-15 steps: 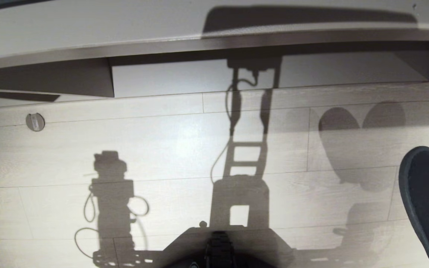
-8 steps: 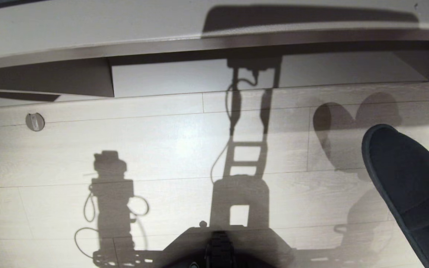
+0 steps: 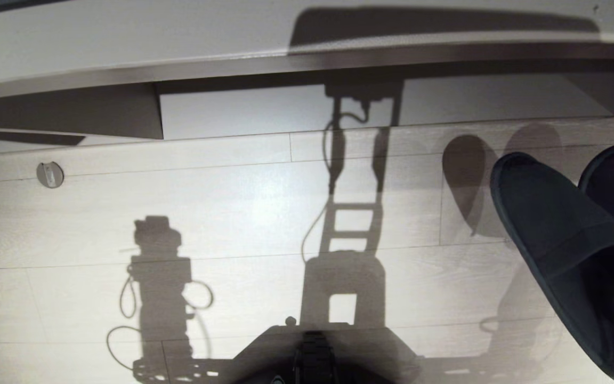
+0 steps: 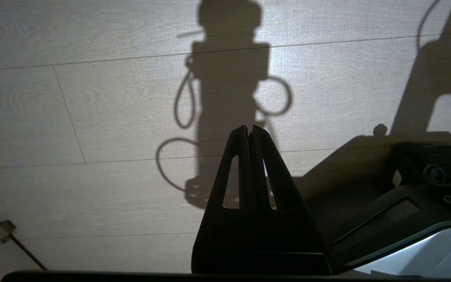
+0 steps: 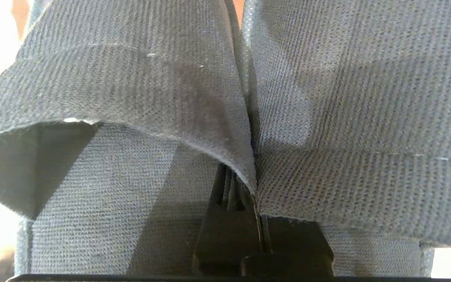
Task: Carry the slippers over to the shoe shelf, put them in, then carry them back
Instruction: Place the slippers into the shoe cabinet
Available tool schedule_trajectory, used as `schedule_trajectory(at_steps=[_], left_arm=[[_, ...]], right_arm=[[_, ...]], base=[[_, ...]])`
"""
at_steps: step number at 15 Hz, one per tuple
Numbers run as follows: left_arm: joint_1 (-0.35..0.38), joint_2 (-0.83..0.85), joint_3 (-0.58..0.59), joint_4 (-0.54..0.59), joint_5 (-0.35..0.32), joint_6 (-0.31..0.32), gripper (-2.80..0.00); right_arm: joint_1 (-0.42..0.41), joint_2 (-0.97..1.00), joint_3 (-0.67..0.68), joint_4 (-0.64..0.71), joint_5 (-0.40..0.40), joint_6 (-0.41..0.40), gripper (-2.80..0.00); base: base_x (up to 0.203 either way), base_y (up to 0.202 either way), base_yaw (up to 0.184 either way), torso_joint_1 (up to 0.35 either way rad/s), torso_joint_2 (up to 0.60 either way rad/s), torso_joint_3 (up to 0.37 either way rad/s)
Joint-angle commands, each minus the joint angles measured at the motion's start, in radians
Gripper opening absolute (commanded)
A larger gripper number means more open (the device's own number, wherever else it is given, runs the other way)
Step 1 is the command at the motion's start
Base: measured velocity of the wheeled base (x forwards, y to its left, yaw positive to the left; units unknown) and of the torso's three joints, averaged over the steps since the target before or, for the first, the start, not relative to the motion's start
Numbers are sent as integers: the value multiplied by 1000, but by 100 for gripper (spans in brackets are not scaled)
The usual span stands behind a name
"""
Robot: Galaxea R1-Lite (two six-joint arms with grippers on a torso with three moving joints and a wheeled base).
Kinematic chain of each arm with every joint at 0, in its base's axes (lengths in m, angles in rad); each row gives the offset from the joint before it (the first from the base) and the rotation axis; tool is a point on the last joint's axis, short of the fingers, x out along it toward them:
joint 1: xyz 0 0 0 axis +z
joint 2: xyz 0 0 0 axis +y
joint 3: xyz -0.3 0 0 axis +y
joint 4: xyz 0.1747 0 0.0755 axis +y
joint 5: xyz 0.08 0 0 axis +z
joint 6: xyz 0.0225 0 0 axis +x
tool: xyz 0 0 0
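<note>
Pale floorboards [image 3: 232, 213] run to the shoe shelf [image 3: 285, 109]; the right gripper [image 5: 257, 184], fingers clenched on both slippers [image 3: 552, 229], carries them as one. Left gripper [image 4: 250, 131] hangs closed, empty.

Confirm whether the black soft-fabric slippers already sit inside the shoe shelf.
No, the black soft-fabric slippers hang above the floor, clamped in the right gripper.
</note>
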Motion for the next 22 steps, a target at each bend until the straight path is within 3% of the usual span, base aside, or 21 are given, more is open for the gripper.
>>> schedule_trajectory(at_steps=[1, 11, 22], left_arm=[[0, 0, 0, 0, 0, -1, -280], [0, 0, 0, 0, 0, -1, -280], [0, 1, 0, 0, 0, -1, -280]], right_arm=[[0, 105, -13, -64, 1, -1, -280], [2, 323, -167, -398, 3, -2, -280], [21, 517, -386, -480, 3, -2, -280]], base=[[0, 0, 0, 0, 0, 0], [0, 0, 0, 0, 0, 0], [0, 0, 0, 0, 0, 0]])
